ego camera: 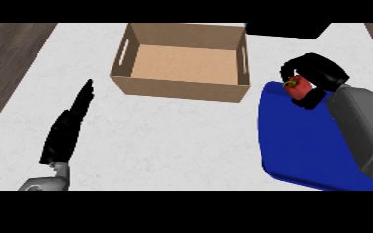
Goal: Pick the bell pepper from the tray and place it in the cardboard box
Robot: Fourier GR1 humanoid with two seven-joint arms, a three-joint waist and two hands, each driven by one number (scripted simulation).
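A: Where is the pepper (297,88)?
B: Clasped in the curled right hand (315,79), over the tray (306,148), right of the box (182,61).
A: Next?
B: It should be lifted clear of the box wall. The left hand (69,126) is held flat.

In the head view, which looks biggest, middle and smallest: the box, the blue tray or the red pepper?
1. Cardboard box and blue tray: they look about alike, too close to rank.
2. Bell pepper, smallest by far, held in the right hand.

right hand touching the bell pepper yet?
Touching. In the head view the right hand has its fingers and thumb curled round the red bell pepper, over the far end of the blue tray, with no gap showing between them.
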